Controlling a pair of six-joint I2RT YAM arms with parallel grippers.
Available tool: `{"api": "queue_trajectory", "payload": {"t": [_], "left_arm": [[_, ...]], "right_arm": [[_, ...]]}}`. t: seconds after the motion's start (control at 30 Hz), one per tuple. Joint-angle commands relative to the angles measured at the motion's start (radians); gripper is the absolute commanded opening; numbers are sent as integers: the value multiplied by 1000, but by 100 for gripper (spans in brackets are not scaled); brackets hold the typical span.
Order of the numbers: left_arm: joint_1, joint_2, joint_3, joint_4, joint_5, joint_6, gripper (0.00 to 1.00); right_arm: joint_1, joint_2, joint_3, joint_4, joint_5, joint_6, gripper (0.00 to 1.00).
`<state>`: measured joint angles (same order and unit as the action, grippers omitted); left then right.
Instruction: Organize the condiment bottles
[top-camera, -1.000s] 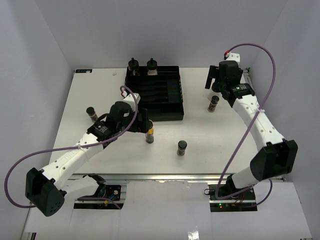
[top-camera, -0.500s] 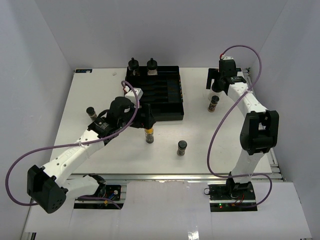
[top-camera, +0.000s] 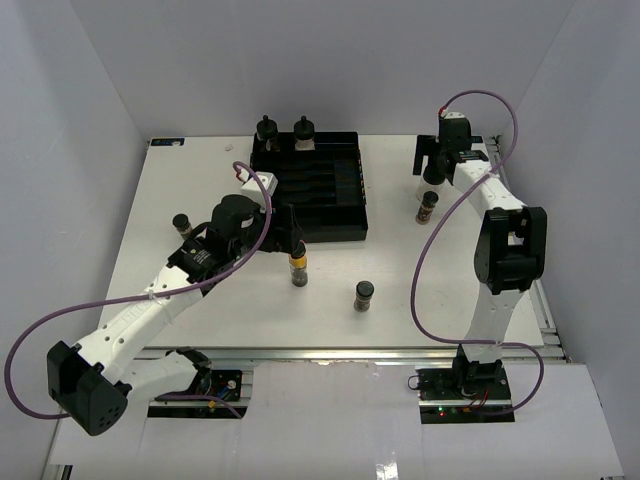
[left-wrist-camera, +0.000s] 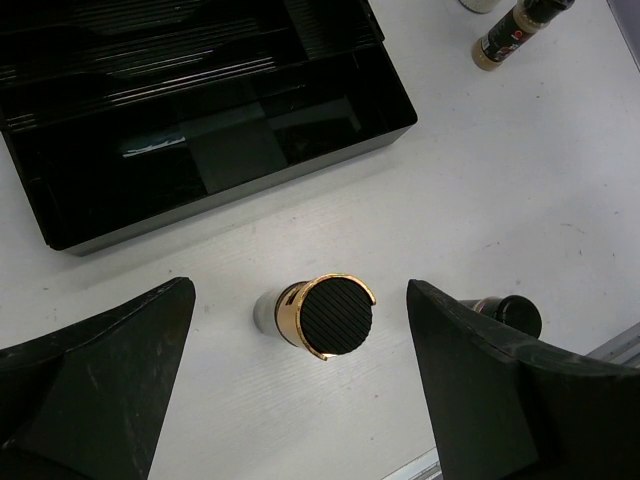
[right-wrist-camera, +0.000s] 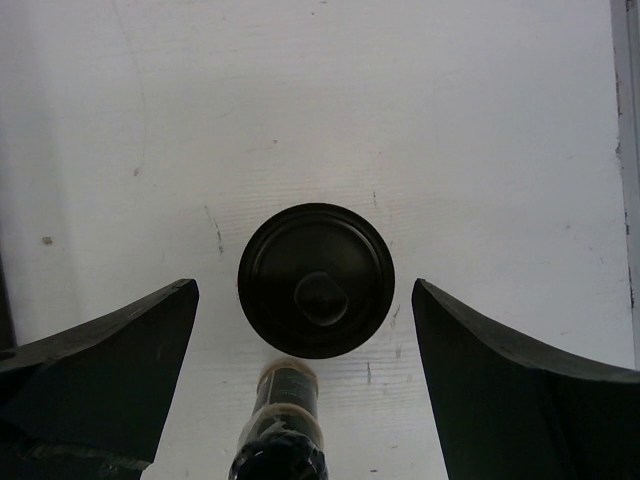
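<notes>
jaws of the left gripper (left-wrist-camera: 300, 295) stand wide above the yellow-banded jar (left-wrist-camera: 325, 318), just near of the black tray (top-camera: 340, 226), seemingly poised to grasp it. right gripper (right-wrist-camera: 305, 290) gapes likewise above a knobbed bottle (right-wrist-camera: 315, 280), far right. two more knobbed bottles (top-camera: 266, 130) sit at the tray's far edge.

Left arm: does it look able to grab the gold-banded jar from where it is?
Not yet: the gold-banded jar stands upright well below its open jaws, with nothing between them and it.
</notes>
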<state>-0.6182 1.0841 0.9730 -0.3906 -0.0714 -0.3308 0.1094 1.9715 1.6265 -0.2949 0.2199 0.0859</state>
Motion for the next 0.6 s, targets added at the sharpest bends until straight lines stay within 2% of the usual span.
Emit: {"api": "queue_trajectory", "payload": {"t": [0.0,0.3,0.57], "left_arm": [[-2,-29,-16,4,-39,16,98],[-2,-53,-23,-2,-67,21,98],[-3,-56,-22,-1,-64,21,98]], "right_arm": [[1,18,50,27,0,-18,95],[1,36,32,53,9,-29,100],[1,75,69,27,8,-34,89]]}}
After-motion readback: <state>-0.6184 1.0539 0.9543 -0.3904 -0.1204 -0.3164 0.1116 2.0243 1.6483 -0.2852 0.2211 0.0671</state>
